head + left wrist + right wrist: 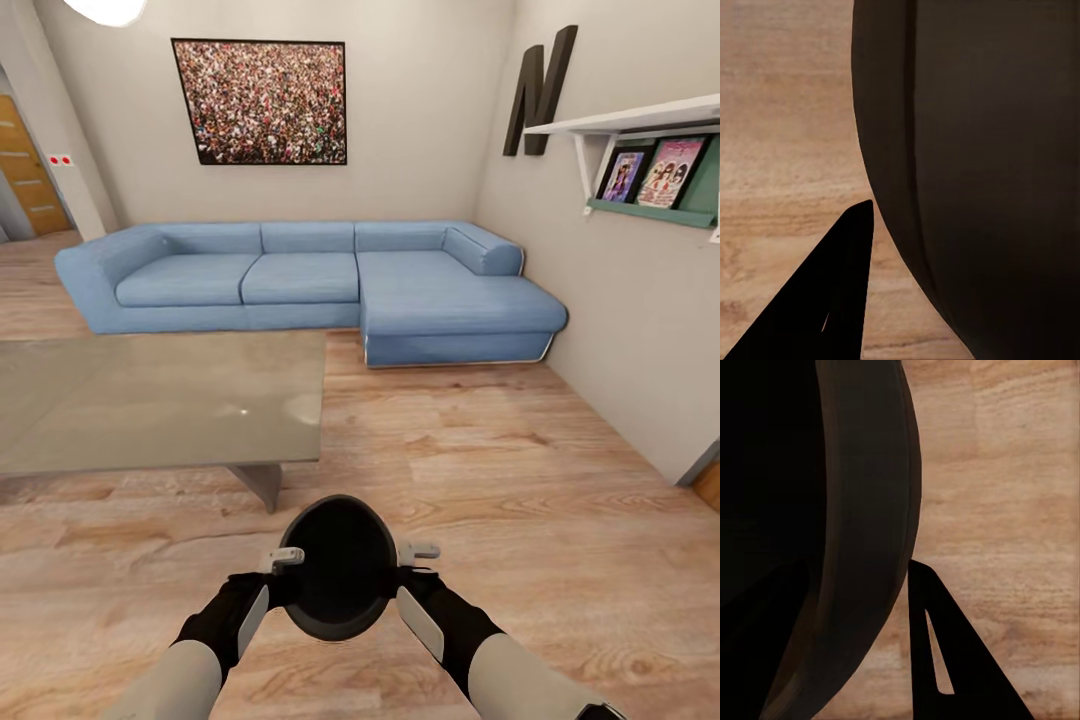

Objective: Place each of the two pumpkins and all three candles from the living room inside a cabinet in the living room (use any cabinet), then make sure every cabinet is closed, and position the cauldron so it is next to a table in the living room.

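The cauldron [338, 580], matte black with its wide mouth facing the head camera, is carried above the wooden floor [480, 470] between both arms. The left tool [283, 558] sits against the cauldron's left flank and the right tool [417, 551] against its right flank; a pale finger shows at each side of the pot near its rim. In the left wrist view the cauldron's dark curved wall [982, 172] lies close beside one black finger [832, 300], with floor planks behind. In the right wrist view the rim and the dark interior of the pot [847, 532] stand just beside one black finger [945, 667]. Whether the left tool is clamped on the rim or merely pressed against the wall cannot be told, as its second finger is hidden; the right tool's second finger shows faintly inside the pot, across the rim wall from the first. The bench [160, 400], with its greyish reflective glass top, stands near the cauldron, ahead of it and to its left, apart from it. Beyond the bench a blue corner sofa [310, 285] runs along the far wall under a framed picture [260, 100]. A white wall shelf [640, 125] with small framed pictures hangs on the right-hand wall, next to a large dark letter N [540, 95].
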Available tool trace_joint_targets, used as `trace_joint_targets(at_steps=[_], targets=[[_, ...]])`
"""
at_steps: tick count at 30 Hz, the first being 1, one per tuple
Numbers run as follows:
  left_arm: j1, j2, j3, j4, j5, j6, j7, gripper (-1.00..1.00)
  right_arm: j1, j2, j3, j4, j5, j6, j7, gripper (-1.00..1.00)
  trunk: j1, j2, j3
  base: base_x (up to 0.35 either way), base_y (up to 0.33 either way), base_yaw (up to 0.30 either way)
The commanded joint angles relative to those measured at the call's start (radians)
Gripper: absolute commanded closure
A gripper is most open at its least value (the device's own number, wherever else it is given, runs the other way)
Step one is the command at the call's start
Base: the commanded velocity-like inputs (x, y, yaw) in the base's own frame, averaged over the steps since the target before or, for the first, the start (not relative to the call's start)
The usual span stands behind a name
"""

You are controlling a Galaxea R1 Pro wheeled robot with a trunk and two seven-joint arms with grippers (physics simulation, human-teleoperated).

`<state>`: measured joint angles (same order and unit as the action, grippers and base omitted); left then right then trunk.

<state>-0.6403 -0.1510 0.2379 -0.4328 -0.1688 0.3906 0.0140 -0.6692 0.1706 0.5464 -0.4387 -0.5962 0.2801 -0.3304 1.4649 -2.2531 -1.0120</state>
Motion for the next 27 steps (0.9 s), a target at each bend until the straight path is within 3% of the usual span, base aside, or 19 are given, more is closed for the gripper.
trace_joint_targets(at_steps=[1, 10, 21, 27], targets=[[-0.001, -0.001, 0.014, 0.003, 0.025, -0.001, 0.000, 1.00, 0.000, 0.004, 0.061, -0.003, 0.001, -0.058, 0.024, 1.00, 0.000, 0.000, 0.000, 0.209, 0.000, 0.000], [-0.001, -0.001, 0.014, 0.003, 0.025, -0.001, 0.000, 1.00, 0.000, 0.004, 0.061, -0.003, 0.001, -0.058, 0.024, 1.00, 0.000, 0.000, 0.000, 0.042, 0.000, 0.000], [-0.001, -0.001, 0.014, 0.003, 0.025, -0.001, 0.000, 1.00, 0.000, 0.004, 0.061, -0.003, 0.001, -0.058, 0.024, 1.00, 0.042, -0.077, -0.034, 0.000, 0.000, 0.000], [-0.001, -0.001, 0.014, 0.003, 0.025, -0.001, 0.000, 1.00, 0.000, 0.004, 0.061, -0.003, 0.001, -0.058, 0.024, 1.00, 0.042, -0.077, -0.034, 0.000, 0.000, 0.000]])
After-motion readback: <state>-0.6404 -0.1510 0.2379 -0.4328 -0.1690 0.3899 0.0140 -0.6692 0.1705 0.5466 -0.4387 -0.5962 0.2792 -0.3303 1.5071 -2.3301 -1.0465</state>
